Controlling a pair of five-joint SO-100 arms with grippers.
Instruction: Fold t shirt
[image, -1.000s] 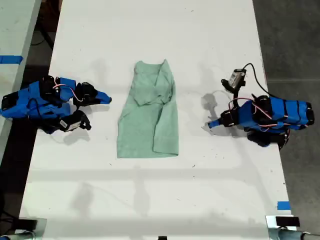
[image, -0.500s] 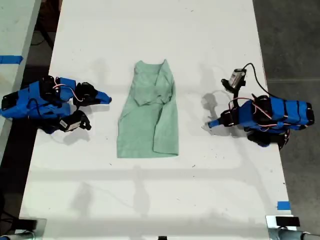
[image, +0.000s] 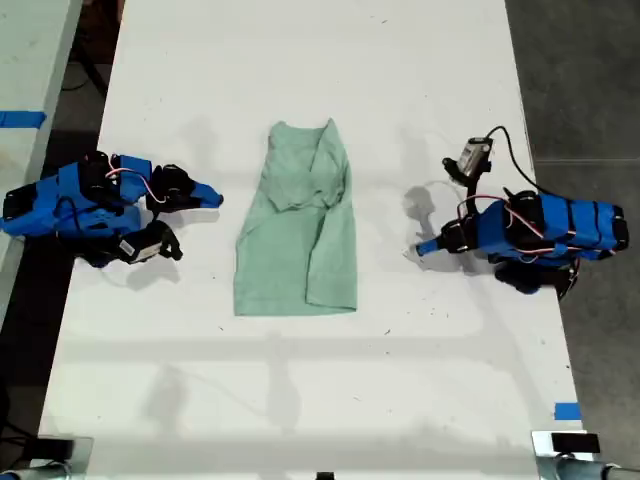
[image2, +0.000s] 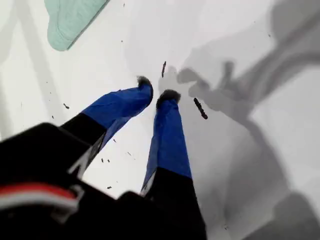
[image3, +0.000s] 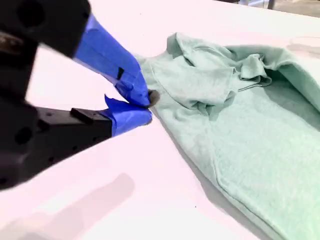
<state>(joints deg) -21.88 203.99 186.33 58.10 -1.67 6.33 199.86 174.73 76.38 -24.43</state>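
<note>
Across the exterior view from its left, a second pale table with a strip of blue tape shows at the edge. A dark gap of floor lies between it and the long white surface.

An arm lies low by the surface's left edge in that view. It carries the second tool, which points in toward the middle. Its blue tips are pinched together on nothing, just beside the cloth's near edge.

The t shirt lies flat in the middle of the surface, neck toward the far end. One sleeve is bunched inward over the chest. There is bare white above and below it, and more room on either flank.

Toward the exterior view's right, the first tool sits well apart from the cloth. Its tips are all but closed, with only a sliver between them, and it holds nothing. Dark specks dot the surface under it, and a corner of the shirt shows beyond. That arm hugs the right edge, with a looped cable behind it. Past it are grey floor and a blue tape tab at the surface's near right corner.
</note>
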